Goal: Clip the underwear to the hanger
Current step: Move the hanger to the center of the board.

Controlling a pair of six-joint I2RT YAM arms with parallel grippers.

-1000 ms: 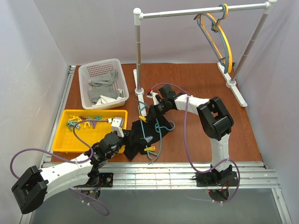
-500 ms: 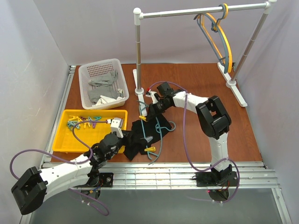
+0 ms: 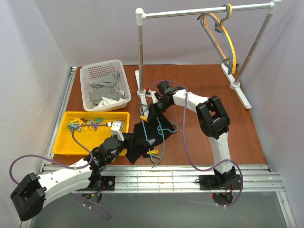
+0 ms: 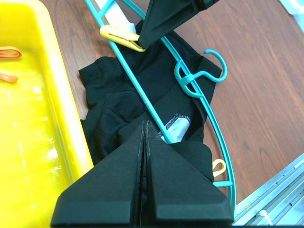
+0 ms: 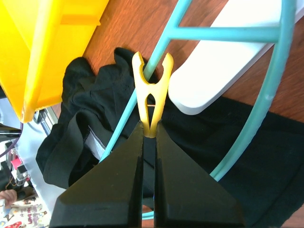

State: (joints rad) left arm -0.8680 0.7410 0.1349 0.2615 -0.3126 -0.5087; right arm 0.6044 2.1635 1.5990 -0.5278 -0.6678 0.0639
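A: Against a second ago, finds the right arm's wrist and elbow swung a little toward 10 o'clock in the overhead view. Now, the right gripper (image 5: pixel 149 127)?

B: Pinches the tail of a yellow clothespin (image 5: pixel 151 85), fingers almost together, with the pin's mouth astride a bar of the teal hanger (image 5: pixel 223 33).

A: And the left gripper (image 4: pixel 145 124)?

B: Pressed together, tips down against the black underwear (image 4: pixel 118 90). Cannot tell about cloth caught between them.

A: Where to find the underwear?

B: Lies rumpled on the wooden table (image 3: pixel 204 80) beneath the hanger, at 3 o'clock of the yellow tray (image 3: pixel 66 141) and 6 o'clock of the rack's left post (image 3: pixel 140 52). Shows a second yellow clothespin (image 3: pixel 152 152) at the hanger's 6 o'clock end.

A: Anything else nearby?

B: At 12 o'clock of the tray, a white basket (image 3: pixel 102 70) with grey cloths (image 3: pixel 107 90).
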